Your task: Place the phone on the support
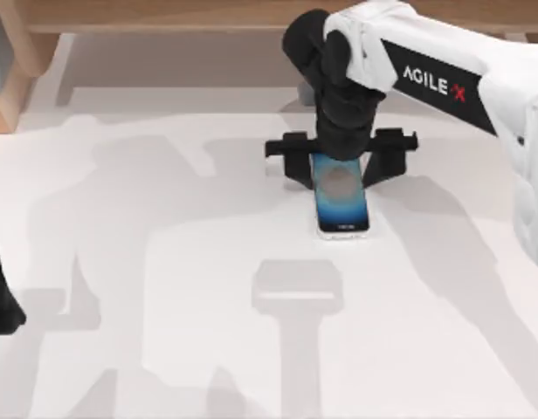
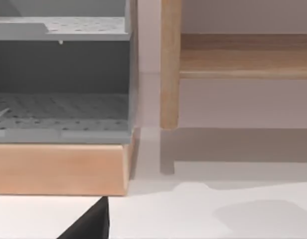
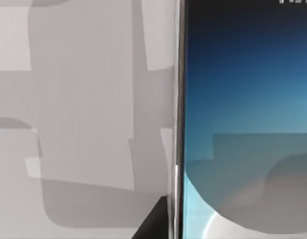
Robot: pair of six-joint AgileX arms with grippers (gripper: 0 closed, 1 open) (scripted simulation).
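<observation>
The right arm, white with a black wrist, reaches in from the top view's right edge and bends down over the far middle of the white tabletop [image 1: 164, 332], its black right tool [image 1: 342, 144] pointing down at the far end of the slim rectangular phone with a blue gradient screen, pale centre and white edge [image 1: 341, 196]. Whether this tool's fingers are parted or clamped on the phone cannot be told. The phone's far end lies under the tool, between the two black fingers [image 1: 384, 153], and its near end extends away from the tool toward the tabletop's open middle. In the right wrist view the phone's screen [image 3: 243, 99] and pale edge sit close below the camera. The left tool [image 1: 0, 301] is parked at the tabletop's left edge, well apart from the right tool, with bare tabletop between them; its fingers cannot be judged either.
</observation>
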